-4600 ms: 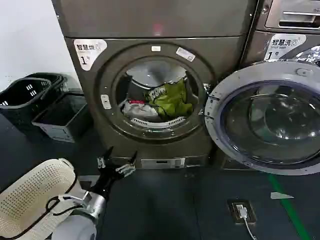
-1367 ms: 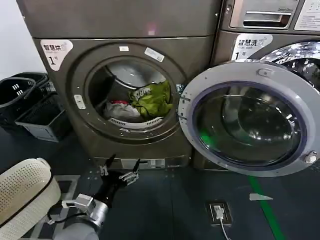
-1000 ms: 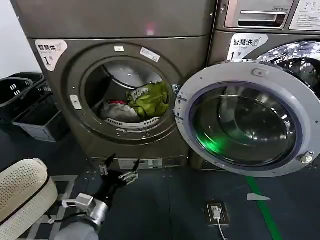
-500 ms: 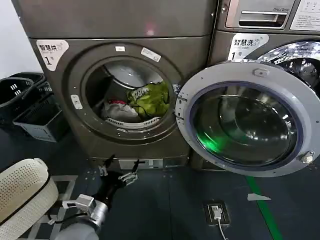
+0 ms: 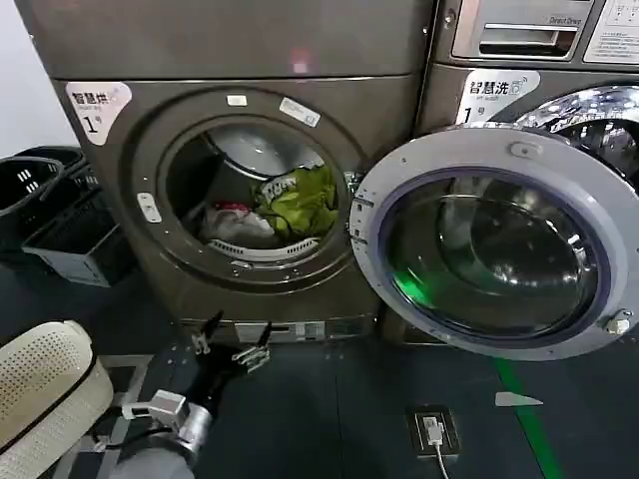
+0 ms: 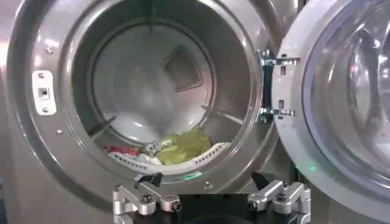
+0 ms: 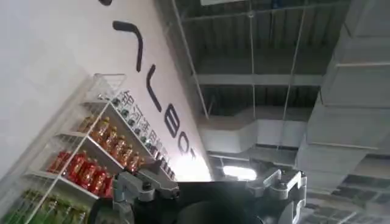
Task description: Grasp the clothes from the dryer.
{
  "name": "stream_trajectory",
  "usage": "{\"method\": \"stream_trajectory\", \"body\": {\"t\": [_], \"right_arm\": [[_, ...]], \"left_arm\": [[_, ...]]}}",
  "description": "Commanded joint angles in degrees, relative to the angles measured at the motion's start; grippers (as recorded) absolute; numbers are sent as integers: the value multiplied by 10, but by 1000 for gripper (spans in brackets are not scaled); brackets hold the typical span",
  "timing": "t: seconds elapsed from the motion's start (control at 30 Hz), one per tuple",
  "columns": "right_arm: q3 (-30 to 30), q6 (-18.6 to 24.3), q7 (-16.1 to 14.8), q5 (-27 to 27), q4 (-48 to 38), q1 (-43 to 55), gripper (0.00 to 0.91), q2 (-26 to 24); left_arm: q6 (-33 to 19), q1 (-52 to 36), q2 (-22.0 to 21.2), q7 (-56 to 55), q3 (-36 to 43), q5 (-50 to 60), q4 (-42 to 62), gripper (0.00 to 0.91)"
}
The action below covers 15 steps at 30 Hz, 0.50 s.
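Your left gripper (image 5: pixel 228 341) low before dryer (image 5: pixel 399 90), below porthole, fingers spread, holding nothing; barely shifted over last second, view only drifted slightly; approach seems stalled, so reach into drum remains ahead. Clothes (image 5: pixel 275 205) heaped on drum floor, green piece toward door (image 5: pixel 491 239) side; door swung wide. Right gripper (image 7: pixel 210 189) aimed at ceiling, likely parked; fingers look spread.
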Motion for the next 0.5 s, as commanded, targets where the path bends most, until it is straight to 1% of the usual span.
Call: {"method": "stream_trajectory", "body": {"t": [0.03, 0.5], "right_arm": [[0, 0, 1, 0, 0, 0, 907, 1], [0, 1, 2, 0, -6, 3, 907, -1]], "left_arm": [[-1, 1, 0, 0, 1, 1, -1, 907], [0, -1, -3, 1, 3, 2, -1, 907]]}}
